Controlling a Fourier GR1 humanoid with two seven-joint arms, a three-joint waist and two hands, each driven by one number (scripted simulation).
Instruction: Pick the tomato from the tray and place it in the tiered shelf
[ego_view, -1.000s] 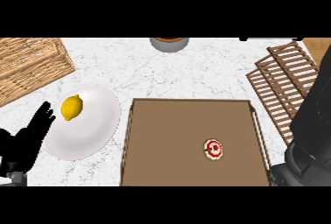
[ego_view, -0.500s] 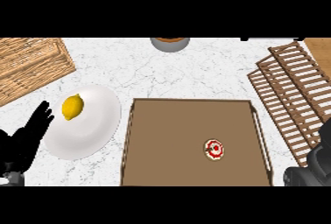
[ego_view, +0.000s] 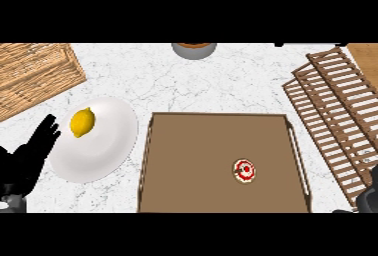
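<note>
R hand (ego_view: 365, 200) dropped to corner, prob. withdrawn; tomato (ego_view: 244, 171) unmoved.

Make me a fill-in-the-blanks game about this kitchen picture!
1. The tomato lies in the brown ____.
2. The yellow lemon sits on a white ____.
3. The wooden shelf is on the ____ side of the picture.
4. The left hand rests beside the plate with its fingers ____.

Missing words: tray; plate; right; open
</note>
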